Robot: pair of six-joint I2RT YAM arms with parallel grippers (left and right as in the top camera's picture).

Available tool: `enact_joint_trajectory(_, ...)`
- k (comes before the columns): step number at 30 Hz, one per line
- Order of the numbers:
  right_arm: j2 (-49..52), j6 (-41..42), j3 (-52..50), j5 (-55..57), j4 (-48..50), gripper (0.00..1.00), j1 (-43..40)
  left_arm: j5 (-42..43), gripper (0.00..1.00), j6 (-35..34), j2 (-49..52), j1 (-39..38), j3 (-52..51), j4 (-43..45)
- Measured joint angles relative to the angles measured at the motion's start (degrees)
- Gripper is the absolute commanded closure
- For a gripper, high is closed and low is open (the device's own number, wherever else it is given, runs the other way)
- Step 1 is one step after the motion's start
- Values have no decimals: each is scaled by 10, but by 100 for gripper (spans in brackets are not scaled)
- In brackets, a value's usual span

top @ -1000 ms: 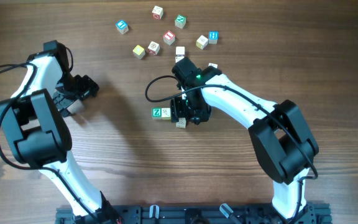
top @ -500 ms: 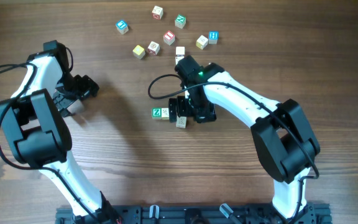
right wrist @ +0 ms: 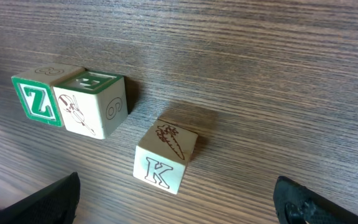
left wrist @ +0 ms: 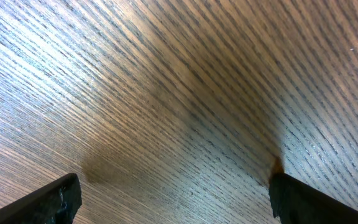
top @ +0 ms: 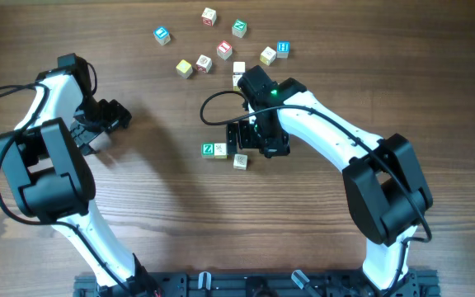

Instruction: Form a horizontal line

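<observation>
Hovering spread wide, the right pincer (right wrist: pixel 178 210) frames the likely light, hard K cube (right wrist: pixel 165 158), best pinched across opposite flat faces, lying askew near the touching Z cube (right wrist: pixel 37 101) and cream cube (right wrist: pixel 89 106) beyond; the left pincer (left wrist: pixel 173 194) gapes too.

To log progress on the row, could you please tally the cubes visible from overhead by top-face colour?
Blue-faced cubes: 2
Green-faced cubes: 2
Red-faced cube: 1
Pale cubes (cream, yellow or white): 8
Total: 13 in view; the right arm may hide more.
</observation>
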Motion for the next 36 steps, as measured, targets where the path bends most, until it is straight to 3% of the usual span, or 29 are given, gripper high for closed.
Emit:
enact_joint_trajectory(12, 0, 0, 11, 1, 18, 0, -53, 0, 0, 0, 0, 0, 0, 0)
enact_joint_trajectory(36, 0, 3, 6, 52, 113, 0, -53, 0, 0, 0, 0, 0, 0, 0)
